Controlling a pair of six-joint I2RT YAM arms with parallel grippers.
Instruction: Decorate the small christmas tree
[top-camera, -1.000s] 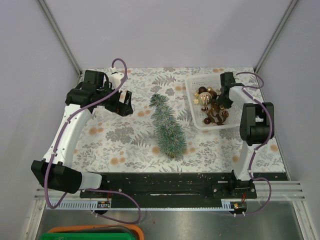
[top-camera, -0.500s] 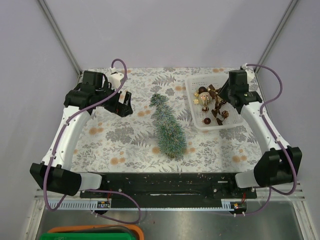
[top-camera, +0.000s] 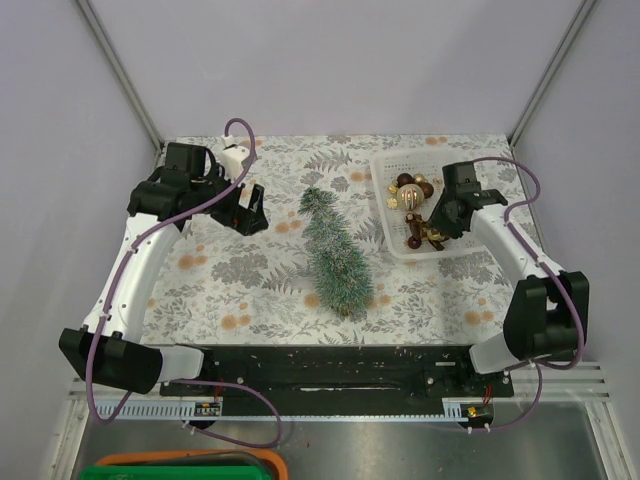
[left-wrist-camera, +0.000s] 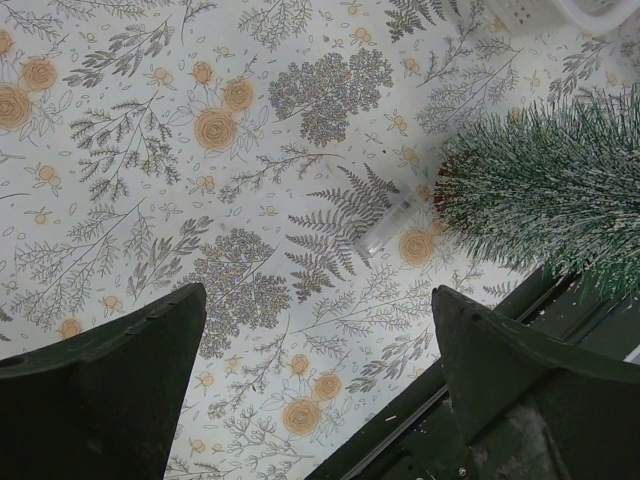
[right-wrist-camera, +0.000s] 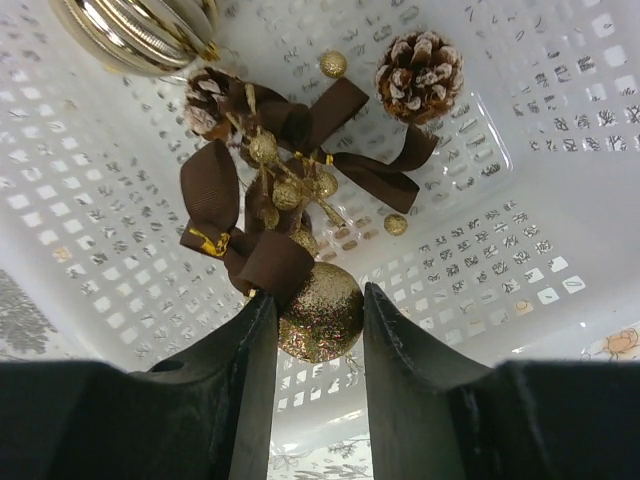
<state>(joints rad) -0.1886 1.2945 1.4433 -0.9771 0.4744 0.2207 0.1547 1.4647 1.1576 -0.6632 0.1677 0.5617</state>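
Note:
The small christmas tree (top-camera: 335, 255) lies on its side in the middle of the floral table cover, tip toward the back; it also shows in the left wrist view (left-wrist-camera: 560, 190). My right gripper (top-camera: 432, 222) is over the white basket (top-camera: 385, 160), its jaws closed narrowly on a gold glitter bauble (right-wrist-camera: 320, 320) that sits between the fingertips (right-wrist-camera: 258, 330), against a brown ribbon bow (right-wrist-camera: 270, 200). My left gripper (top-camera: 245, 208) hangs open and empty above the cover, left of the tree's tip, and also shows in the left wrist view (left-wrist-camera: 318, 300).
The basket wall (right-wrist-camera: 560, 200) also holds a frosted pine cone (right-wrist-camera: 420, 75), a big shiny gold bauble (right-wrist-camera: 140, 30) and small gold beads. A small clear tube (left-wrist-camera: 385, 225) lies by the tree. The black base rail (top-camera: 330, 365) runs along the near edge.
The right arm has moved up; its gripper is now over the near part of the basket, above the ornaments. The left arm and the tree have not moved.

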